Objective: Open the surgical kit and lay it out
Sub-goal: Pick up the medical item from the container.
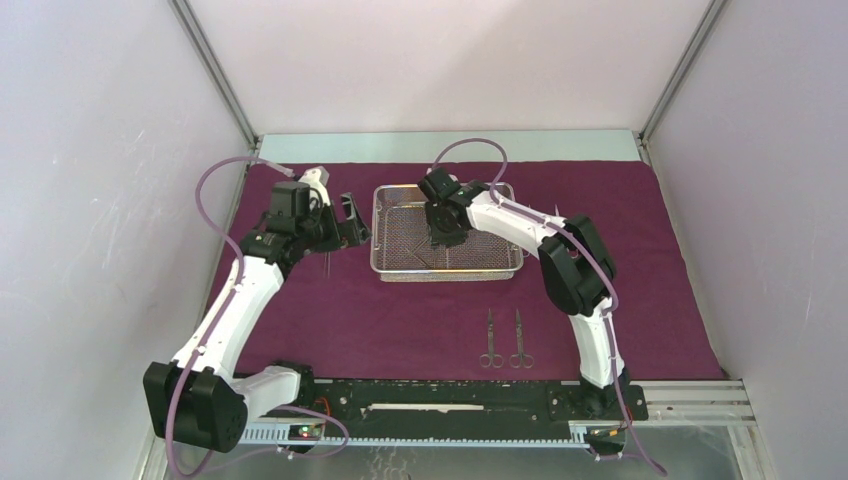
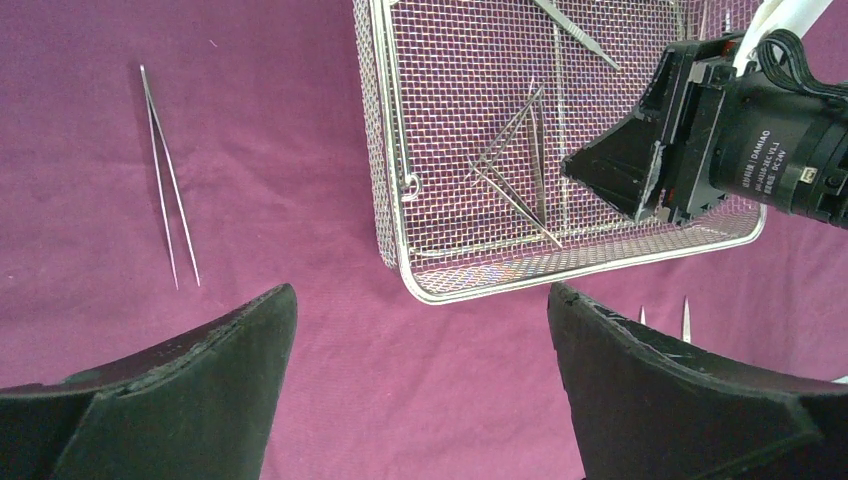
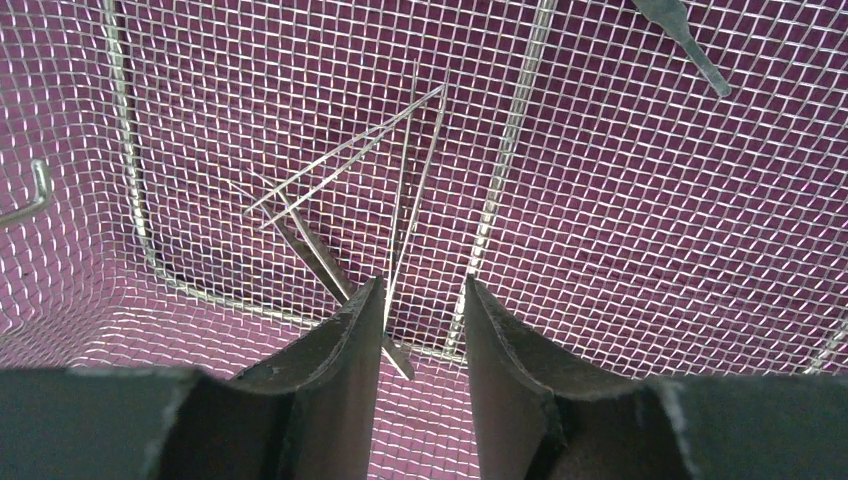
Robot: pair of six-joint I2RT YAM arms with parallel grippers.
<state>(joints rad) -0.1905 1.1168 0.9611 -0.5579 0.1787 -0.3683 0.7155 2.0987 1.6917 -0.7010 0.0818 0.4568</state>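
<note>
Right claw [image 3: 422, 300], narrowly parted and empty, hangs over crossed tweezers [image 3: 402, 200] just ahead of it in the mesh tray [image 3: 640, 220] (left claw [image 2: 420, 295] gapes idle); tangled tips could snag, dragging several out.

Cloth [image 1: 400, 320]: you have it spread flat, maroon-purple, under everything.
Tray [image 1: 445, 272]: rectangular silver wire mesh, set level at the cloth's far middle.
Tray tweezers [image 3: 403, 185]: slim, crossed over each other near the front rim.
Scissors [image 1: 490, 340]: your two ring-handled pairs lie parallel, rings toward the near edge.
Loose tweezers [image 2: 171, 180]: on the cloth left of the tray, legs apart.
</note>
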